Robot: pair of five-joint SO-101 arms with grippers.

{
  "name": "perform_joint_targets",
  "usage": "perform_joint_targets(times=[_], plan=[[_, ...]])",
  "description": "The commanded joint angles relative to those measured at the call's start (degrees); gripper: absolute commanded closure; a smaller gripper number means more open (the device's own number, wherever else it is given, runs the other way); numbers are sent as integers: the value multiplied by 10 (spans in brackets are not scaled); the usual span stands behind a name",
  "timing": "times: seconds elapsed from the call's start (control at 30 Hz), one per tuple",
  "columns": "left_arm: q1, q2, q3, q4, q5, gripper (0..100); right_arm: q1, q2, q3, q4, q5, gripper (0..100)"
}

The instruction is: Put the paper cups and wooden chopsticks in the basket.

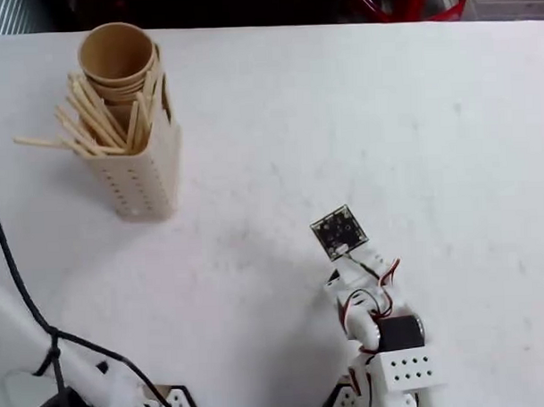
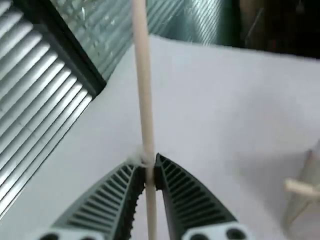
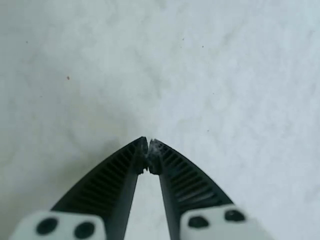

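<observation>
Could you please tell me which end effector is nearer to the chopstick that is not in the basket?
Left. The left end effector is clamped on that chopstick; the right end effector is shut over the table, touching no chopstick.

The high view looks down over the table (image 1: 341, 121); each wrist view peers close along its jaws.
</observation>
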Motion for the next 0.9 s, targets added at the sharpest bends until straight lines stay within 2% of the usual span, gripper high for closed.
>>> perform_joint_targets(times=[0.0, 0.13, 0.23, 0.53, 0.77, 0.87], plan=[[112, -27, -22, -74, 105, 976, 1, -5, -4, -2, 5, 981], [249, -26, -17, -124, 202, 976, 1, -5, -4, -2, 5, 981], [298, -32, 25, -190, 230, 976, 1, -5, -4, -2, 5, 981], [321, -108, 372, -480, 148, 977, 1, -5, -4, -2, 5, 981], [341, -124, 542, -607, 143, 976, 1, -5, -4, -2, 5, 981], [340, -127, 577, -627, 143, 971, 1, -5, -4, -2, 5, 981]])
